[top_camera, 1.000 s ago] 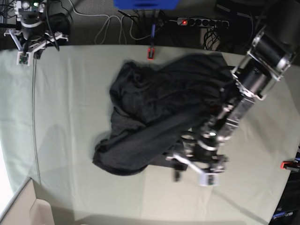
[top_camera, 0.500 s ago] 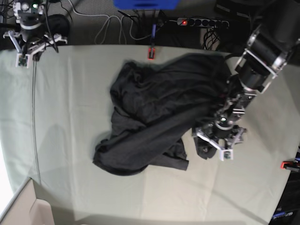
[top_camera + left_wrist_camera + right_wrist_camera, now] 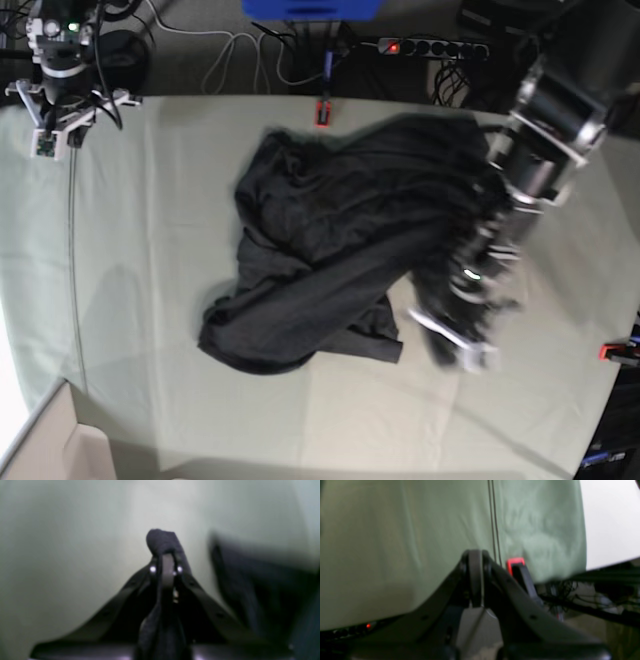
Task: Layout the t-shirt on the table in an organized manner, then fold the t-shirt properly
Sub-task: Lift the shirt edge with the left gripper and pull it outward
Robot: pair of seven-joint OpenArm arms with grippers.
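Lying crumpled in the middle of the table [image 3: 150, 330], the t-shirt [image 3: 330, 250] is stretched slantwise, from the far right corner down to the near left. The left gripper [image 3: 455, 335] is seen at its near right edge, closed on a fold of the dark cloth, which shows pinched between the jaws in the left wrist view. The bulk of the shirt lies away from this gripper, toward the middle. The right gripper [image 3: 60, 115] is closed on nothing, well apart at the far corner, so the left arm is judged much the nearer.
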